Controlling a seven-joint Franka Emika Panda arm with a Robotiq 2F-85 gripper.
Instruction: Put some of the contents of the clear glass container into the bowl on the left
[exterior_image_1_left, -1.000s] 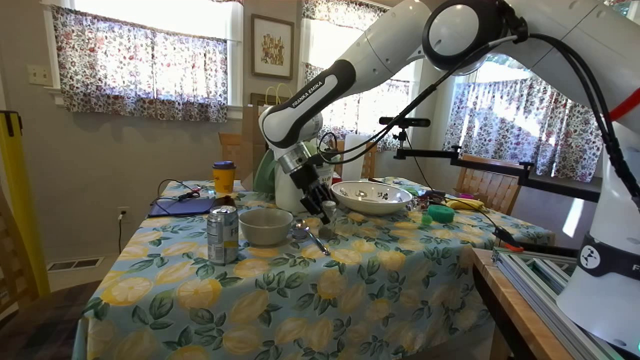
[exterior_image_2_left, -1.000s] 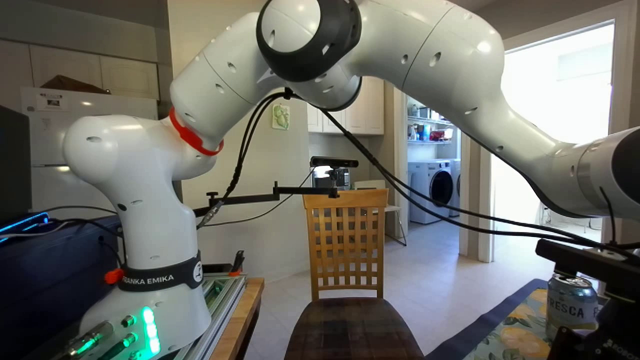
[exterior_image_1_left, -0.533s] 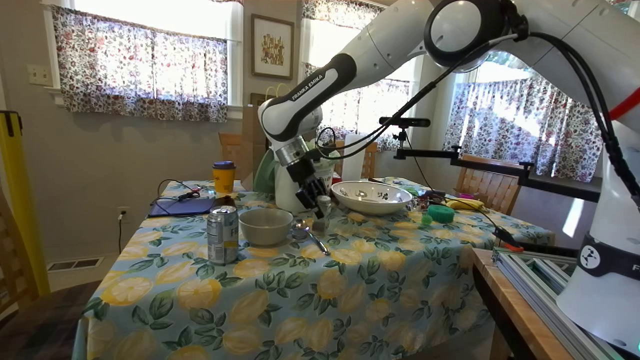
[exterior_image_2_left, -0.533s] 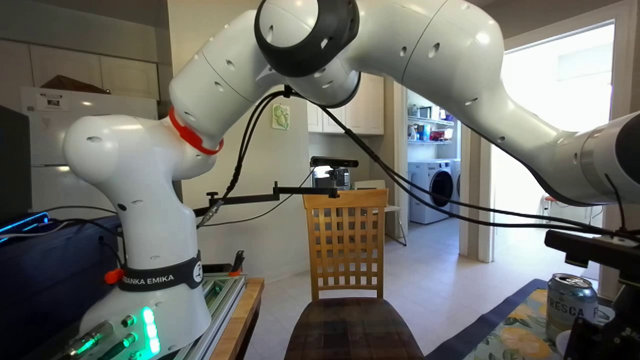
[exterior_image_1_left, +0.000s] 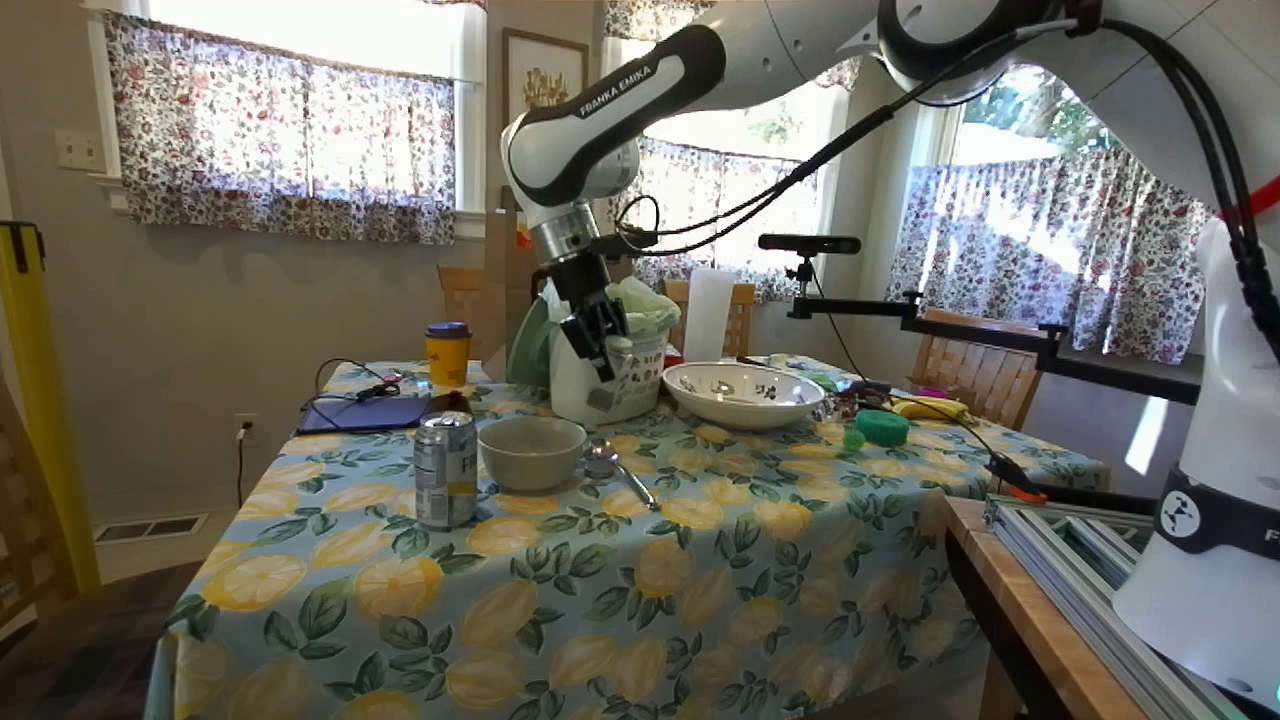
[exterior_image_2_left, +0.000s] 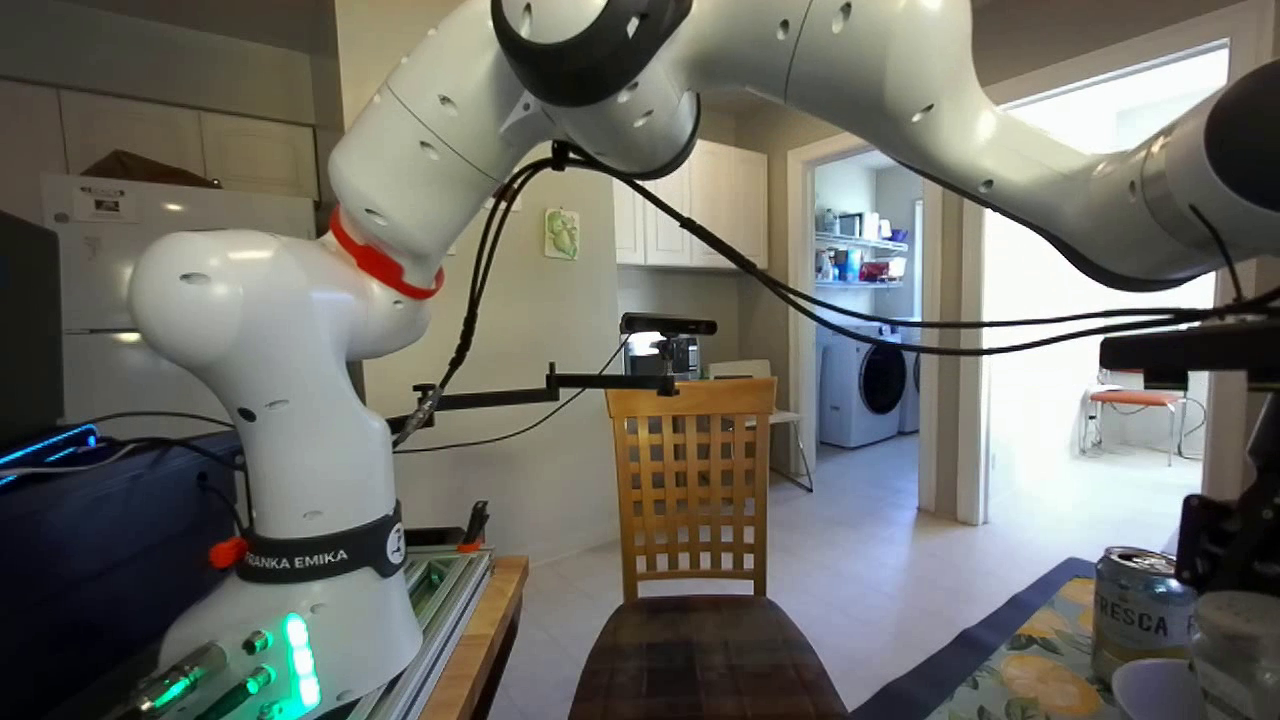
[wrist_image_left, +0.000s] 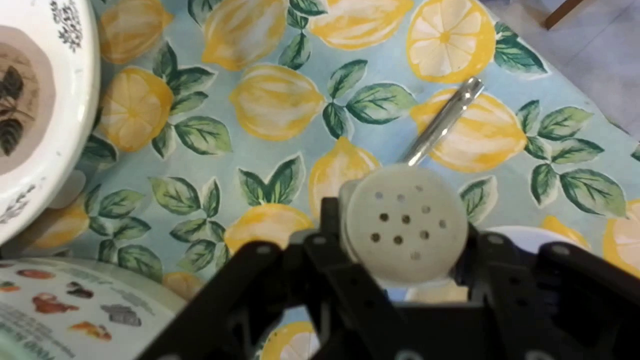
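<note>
In the wrist view, the gripper (wrist_image_left: 400, 233) is clamped on the clear glass shaker (wrist_image_left: 407, 222), whose holes look upward. In an exterior view, this shaker hangs raised, not yet above the pale grey bowl (exterior_image_1_left: 532, 460) on the tablecloth (exterior_image_1_left: 330, 560). In an exterior view stands a Fresca can (exterior_image_2_left: 1140, 620): better to avoid it, centre the holes over the bowl, then tilt gently.

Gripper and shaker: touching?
Touching: the wrist view shows the gripper clasping the shaker from both sides; in an exterior view it hangs above the tablecloth.
</note>
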